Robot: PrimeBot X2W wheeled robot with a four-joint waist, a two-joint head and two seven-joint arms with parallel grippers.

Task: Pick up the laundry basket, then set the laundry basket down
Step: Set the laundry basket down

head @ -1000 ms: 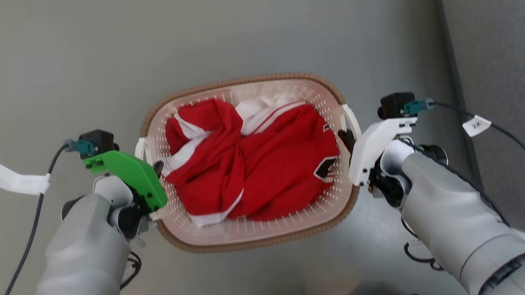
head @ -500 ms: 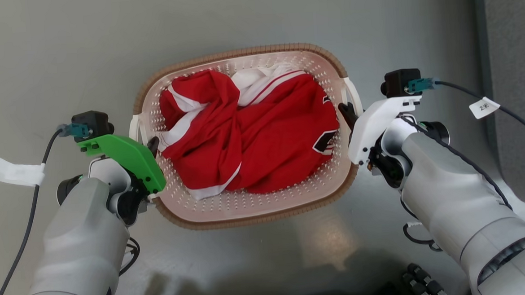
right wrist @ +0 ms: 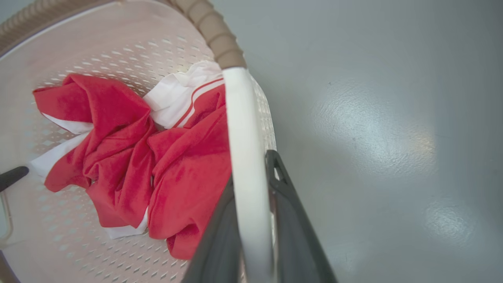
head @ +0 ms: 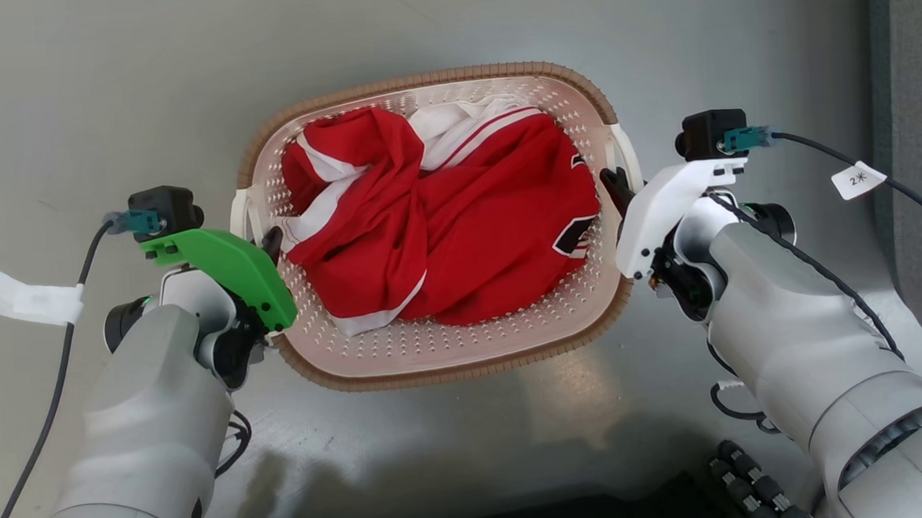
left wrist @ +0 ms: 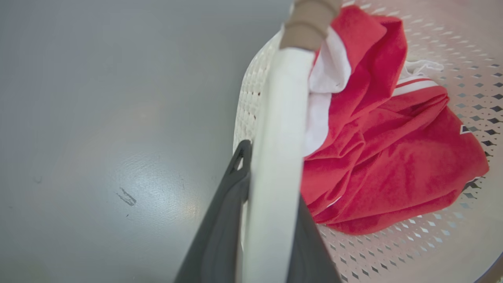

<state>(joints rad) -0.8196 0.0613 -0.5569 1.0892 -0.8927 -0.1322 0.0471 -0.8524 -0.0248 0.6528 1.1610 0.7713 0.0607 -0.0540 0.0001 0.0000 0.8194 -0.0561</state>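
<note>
The laundry basket point(head: 435, 373) is seemingly resting on the floor point(head: 105, 88), the left gripper point(head: 272, 244) pinching its left handle point(left wrist: 275, 177) and the right gripper point(head: 613, 185) pinching its right handle point(right wrist: 245, 157). The head view is shifting from a second ago, suggesting lowering.

Smooth grey floor point(head: 105, 88), soft light glare patches; darker textured grey surface point(head: 920, 108) along right edge.

Pale grey rounded forearms point(head: 145, 402). Behind the left pincer point(head: 269, 245) sits a bright green cover point(head: 229, 271); behind the right pincer point(head: 613, 184), a white cover point(head: 663, 205). Each carries a black camera block point(head: 160, 210) with teal plug point(head: 137, 221) and black cable point(head: 58, 375). White tags point(head: 858, 179) hang on both cables. The fingers point(left wrist: 220, 228) are dark grey.
</note>
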